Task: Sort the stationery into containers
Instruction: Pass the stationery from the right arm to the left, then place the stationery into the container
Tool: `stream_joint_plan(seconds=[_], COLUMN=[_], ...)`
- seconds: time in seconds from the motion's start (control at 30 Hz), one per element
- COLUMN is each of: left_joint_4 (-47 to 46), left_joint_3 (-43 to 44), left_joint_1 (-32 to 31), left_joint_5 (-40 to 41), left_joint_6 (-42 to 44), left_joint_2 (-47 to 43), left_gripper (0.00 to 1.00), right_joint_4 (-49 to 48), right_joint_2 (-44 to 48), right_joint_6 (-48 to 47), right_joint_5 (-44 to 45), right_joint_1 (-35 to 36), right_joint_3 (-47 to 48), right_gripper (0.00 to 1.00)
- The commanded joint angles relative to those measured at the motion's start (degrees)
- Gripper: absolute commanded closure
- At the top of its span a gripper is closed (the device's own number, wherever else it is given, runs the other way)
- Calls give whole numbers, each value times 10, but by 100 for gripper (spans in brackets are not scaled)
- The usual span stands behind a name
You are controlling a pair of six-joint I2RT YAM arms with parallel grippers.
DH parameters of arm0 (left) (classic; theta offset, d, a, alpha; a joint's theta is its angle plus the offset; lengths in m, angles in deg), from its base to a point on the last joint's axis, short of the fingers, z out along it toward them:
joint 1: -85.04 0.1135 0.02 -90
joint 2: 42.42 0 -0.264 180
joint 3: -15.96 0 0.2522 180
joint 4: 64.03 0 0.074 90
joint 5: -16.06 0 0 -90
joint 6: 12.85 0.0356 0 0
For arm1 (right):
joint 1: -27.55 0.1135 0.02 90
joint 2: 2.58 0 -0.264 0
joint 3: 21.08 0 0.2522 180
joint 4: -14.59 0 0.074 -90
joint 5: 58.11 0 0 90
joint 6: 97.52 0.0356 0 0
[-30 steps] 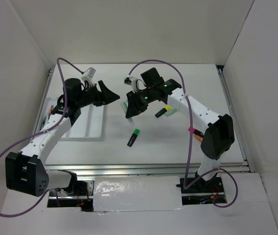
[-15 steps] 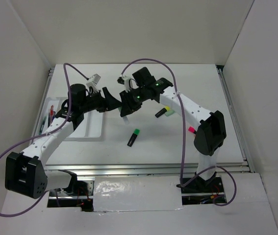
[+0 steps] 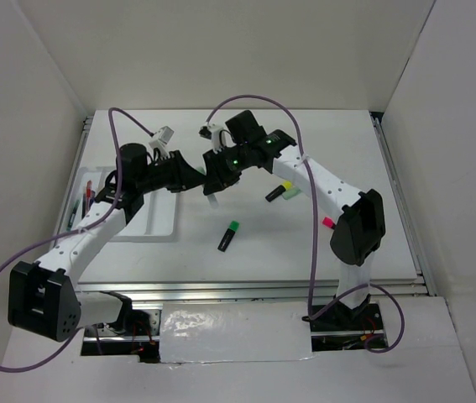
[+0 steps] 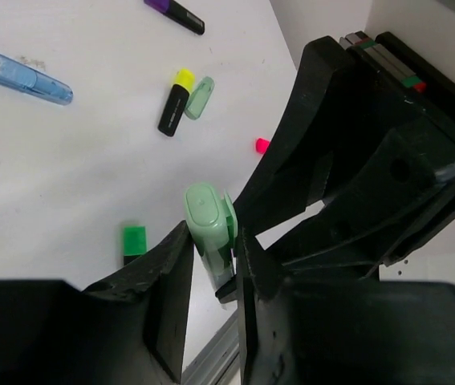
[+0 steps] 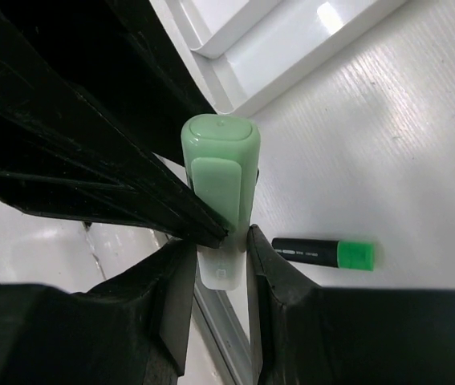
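Observation:
A mint highlighter (image 5: 219, 172) hangs in the air between both grippers above the table's middle. My right gripper (image 5: 221, 245) is shut on its pale lower body. My left gripper (image 4: 213, 241) has its fingers closed against the mint cap (image 4: 208, 220). In the top view the left gripper (image 3: 199, 174) and right gripper (image 3: 214, 186) meet tip to tip, just right of the white divided tray (image 3: 155, 220). The highlighter's pale end (image 3: 212, 201) pokes out below them.
A green-capped black highlighter (image 3: 228, 236) lies in front of the grippers. A black-and-yellow highlighter (image 3: 276, 192) and a pink one (image 3: 328, 222) lie to the right. Several pens (image 3: 82, 206) rest in the tray's left compartment. A blue pen (image 4: 22, 74) and purple marker (image 4: 175, 14) show in the left wrist view.
The right gripper carried the mint highlighter left and the left gripper swung right to meet it. The left fingers now close on the cap.

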Motion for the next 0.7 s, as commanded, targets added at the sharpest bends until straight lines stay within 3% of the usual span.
stream_joint_plan(seconds=[0.0,0.07,0.1,0.13,0.17,0.27,0.4,0.57,0.67], left_joint_4=[19,67,96,133,224,373,489,553,572], left_joint_3=[28,54,68,102,120,186,273,373,432], left_joint_1=[23,67,105,123,143,234,332,418,431], left_joint_5=[-32,-51,-58,-62,-50,9,99,137,148], left_joint_6=[20,45,61,114,144,281,504,603,624], left_joint_2=[-1,2,12,18,25,52,121,245,313], left_gripper=[82,94,97,100,100,100,100,89,82], right_joint_4=[-20,-18,-13,-12,-12,-15,42,28,23], right_joint_2=[10,19,32,40,48,89,126,176,192], right_joint_6=[-4,-17,-21,-25,-27,-28,-107,-126,-133], right_joint_5=[-42,-41,-40,-44,-49,-71,-40,0,8], right_joint_1=[4,4,1,-2,-8,-45,-90,-124,-146], right_joint_3=[29,21,7,-2,-11,-68,-128,-221,-254], right_gripper=[82,59,40,36,34,30,32,33,34])
